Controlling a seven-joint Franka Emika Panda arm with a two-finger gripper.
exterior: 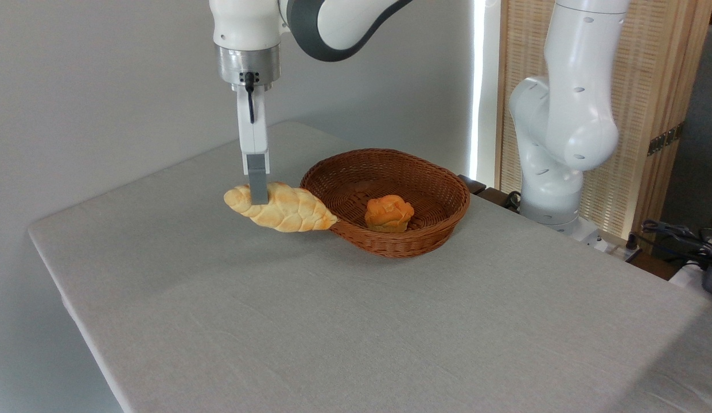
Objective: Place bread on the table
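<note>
The bread (284, 207) is being held by its left end in the jaws, at nine o'clock of the basket (436, 192), above the counter (356, 321).

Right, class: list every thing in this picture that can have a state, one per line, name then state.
hand: shut on the bread, fingers pointing down
bread: gripped near its left end, held left of the basket; lifted clear of the table
basket: upright on the table, holding only the bun
bun: resting inside the basket
table: covered by a grey cloth
</note>
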